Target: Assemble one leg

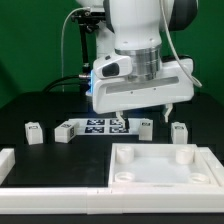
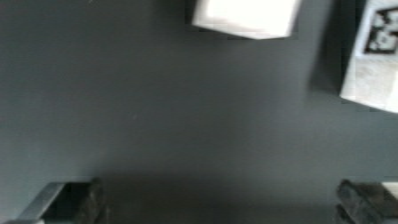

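Several small white legs stand on the dark table in the exterior view: two at the exterior view's left (image 1: 35,131) (image 1: 66,131), one near the middle (image 1: 146,128) and one to the right (image 1: 180,131). My gripper (image 1: 143,114) hangs above the table behind the middle leg, behind the white tray (image 1: 200,176). In the wrist view my gripper (image 2: 219,203) is open and empty, with only dark table between the fingertips (image 2: 68,198). A white block (image 2: 246,15), likely a leg, lies ahead of it. A white tagged piece (image 2: 374,55) sits at the frame edge; I cannot tell which part it is.
The marker board (image 1: 100,125) lies flat between the left legs and the middle leg. A white L-shaped rail (image 1: 25,172) runs along the front left. A black stand (image 1: 85,50) and cables rise behind the arm.
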Controlling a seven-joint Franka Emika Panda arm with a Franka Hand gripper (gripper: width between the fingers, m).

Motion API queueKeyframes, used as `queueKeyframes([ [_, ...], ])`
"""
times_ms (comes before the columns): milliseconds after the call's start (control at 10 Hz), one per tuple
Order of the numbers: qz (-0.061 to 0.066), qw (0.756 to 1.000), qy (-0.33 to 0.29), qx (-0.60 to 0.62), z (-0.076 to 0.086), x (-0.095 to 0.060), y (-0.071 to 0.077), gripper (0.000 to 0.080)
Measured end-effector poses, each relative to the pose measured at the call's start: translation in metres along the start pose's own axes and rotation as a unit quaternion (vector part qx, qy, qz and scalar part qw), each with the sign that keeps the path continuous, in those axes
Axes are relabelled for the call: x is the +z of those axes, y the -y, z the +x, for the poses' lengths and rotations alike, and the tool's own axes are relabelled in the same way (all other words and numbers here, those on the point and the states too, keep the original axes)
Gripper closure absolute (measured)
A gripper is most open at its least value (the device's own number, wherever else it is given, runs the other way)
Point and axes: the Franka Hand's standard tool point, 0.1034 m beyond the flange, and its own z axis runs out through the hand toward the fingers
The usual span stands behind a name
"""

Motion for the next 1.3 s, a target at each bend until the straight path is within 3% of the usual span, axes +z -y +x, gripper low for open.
queueKeyframes([
  [200,0.002,0.994,0.003,0.105,-0.005,0.004,0.015,0.0150],
  [300,0.005,0.990,0.004,0.141,-0.011,0.006,0.029,0.0150],
  [700,0.012,0.995,0.000,0.095,-0.017,0.008,0.065,0.0150],
  [1000,0.010,0.996,0.029,0.086,-0.021,0.009,0.063,0.0150],
  [1300,0.017,0.983,0.170,0.070,-0.025,0.011,0.058,0.0150],
])
